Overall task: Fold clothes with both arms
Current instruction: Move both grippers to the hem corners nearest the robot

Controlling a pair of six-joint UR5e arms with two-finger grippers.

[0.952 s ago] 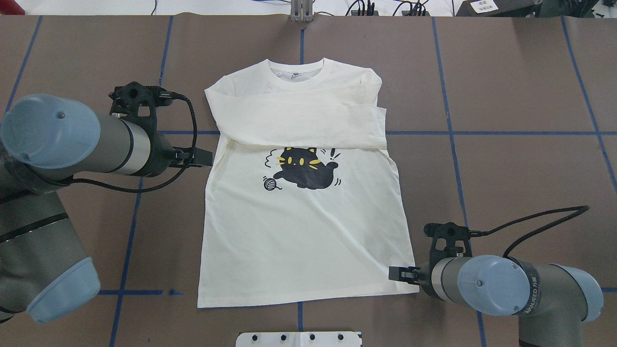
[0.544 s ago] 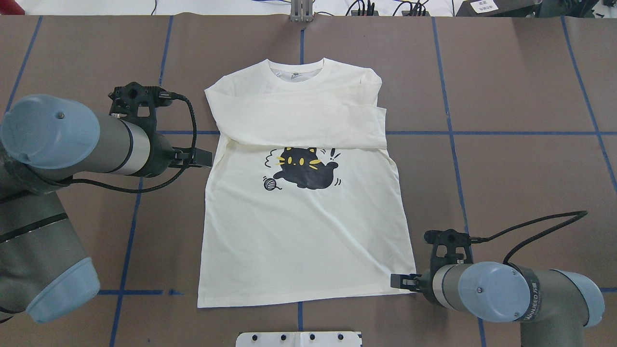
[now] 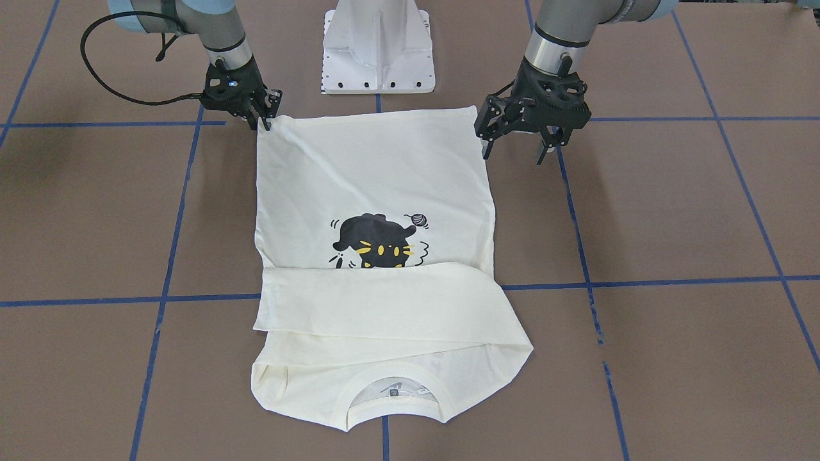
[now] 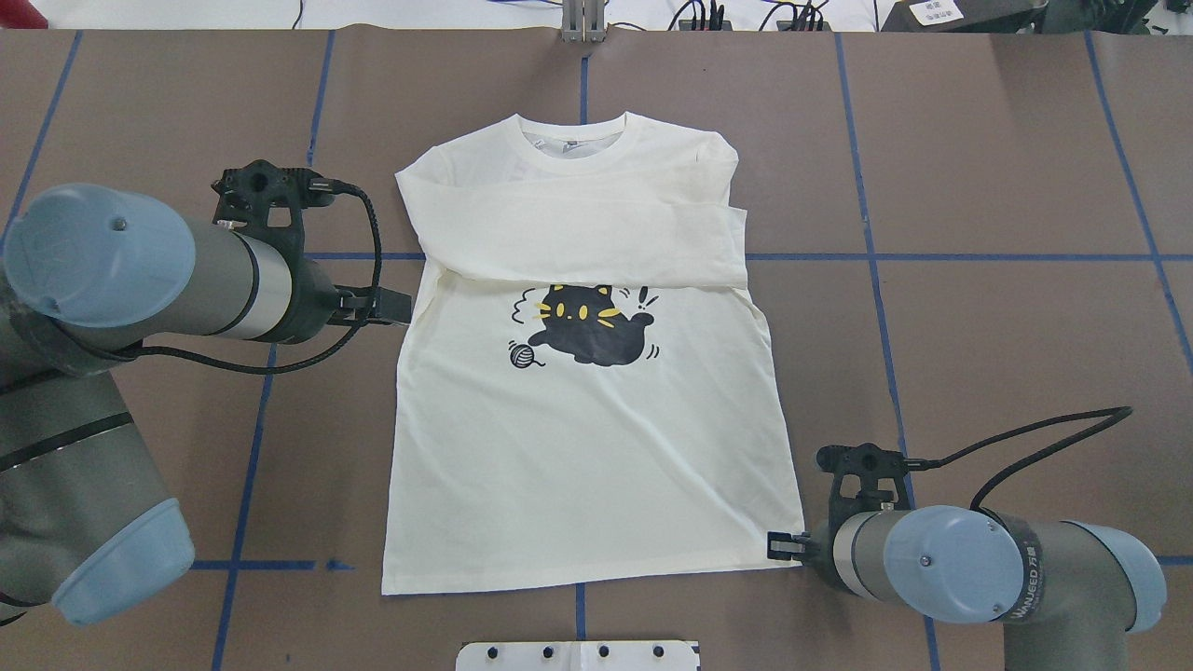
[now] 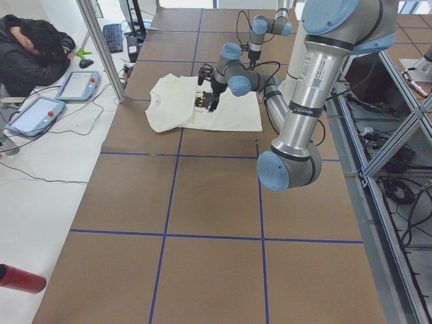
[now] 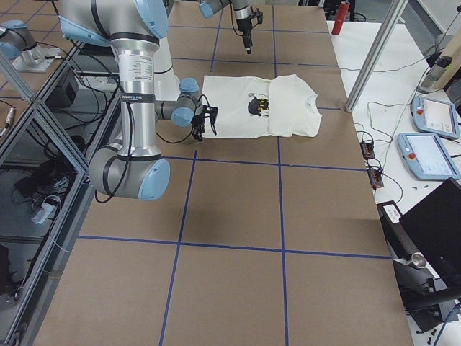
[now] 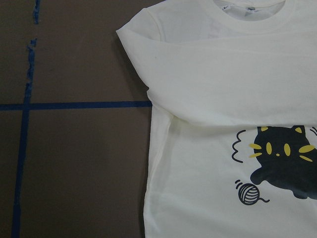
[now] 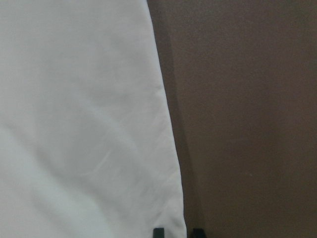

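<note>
The cream T-shirt (image 4: 578,447) lies flat with the cat print (image 4: 582,324) up, collar far from me and both sleeves folded across the chest. It also shows in the front view (image 3: 371,173). My left gripper (image 4: 396,306) hovers open beside the shirt's left edge below the armpit; the front view (image 3: 511,155) shows its fingers spread and above the table. My right gripper (image 4: 775,548) is low at the hem's right corner (image 3: 266,123). In the right wrist view (image 8: 177,232) its fingertips stand narrowly apart, astride the shirt's (image 8: 74,124) edge.
The white pedestal base (image 3: 378,51) stands just behind the hem. Blue tape lines (image 4: 932,256) cross the brown table cover. A seated person (image 5: 34,47) and teach pendants (image 5: 77,84) are beyond the table's far side, with a metal post (image 5: 101,47).
My right gripper has moved toward the hem's corner and lower. The left arm and the shirt have hardly moved.
</note>
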